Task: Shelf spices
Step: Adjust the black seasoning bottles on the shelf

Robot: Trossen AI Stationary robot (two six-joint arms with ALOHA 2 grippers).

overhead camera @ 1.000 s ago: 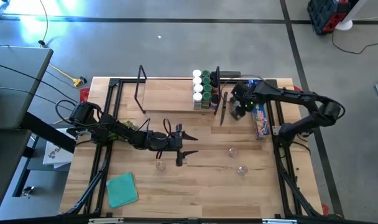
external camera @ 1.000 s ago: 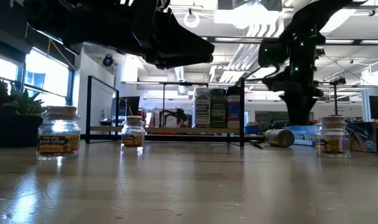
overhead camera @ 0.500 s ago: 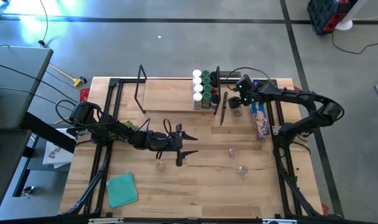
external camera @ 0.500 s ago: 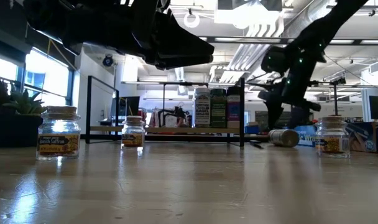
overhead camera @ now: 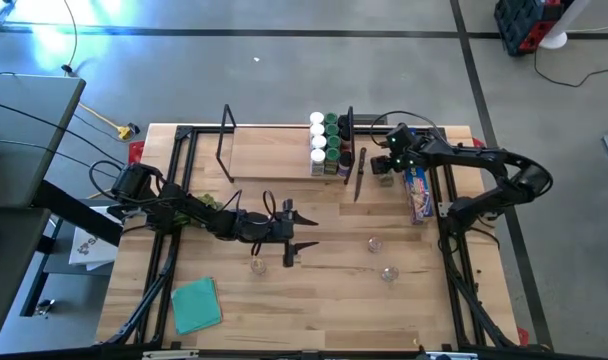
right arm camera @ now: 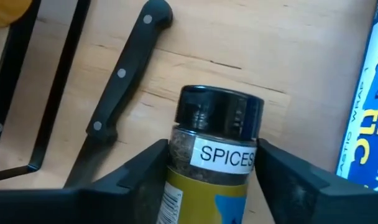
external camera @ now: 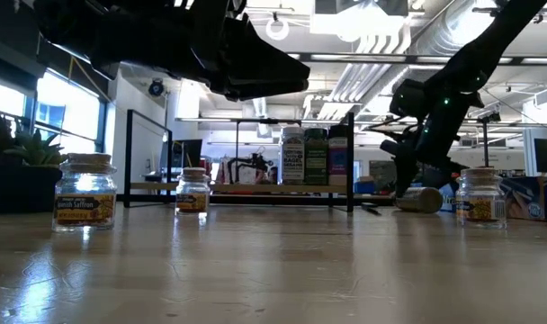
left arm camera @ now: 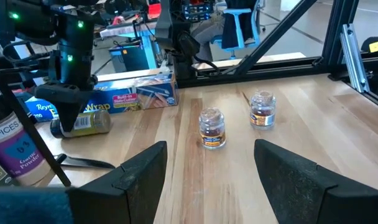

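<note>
The lying jar [right arm camera: 217, 158] between the right tool's fingers carries a white label reading "SPICES". In the left wrist view, the jar [left arm camera: 15, 149] at the shelf's end reads "SPICES" with smaller text beneath it that reads "Garlic Powder", and the blue box [left arm camera: 124, 99] shows "Wrap" in white letters. In the low view, the nearest small jar [external camera: 85, 193] has a label whose second word reads "Saffron".
</note>
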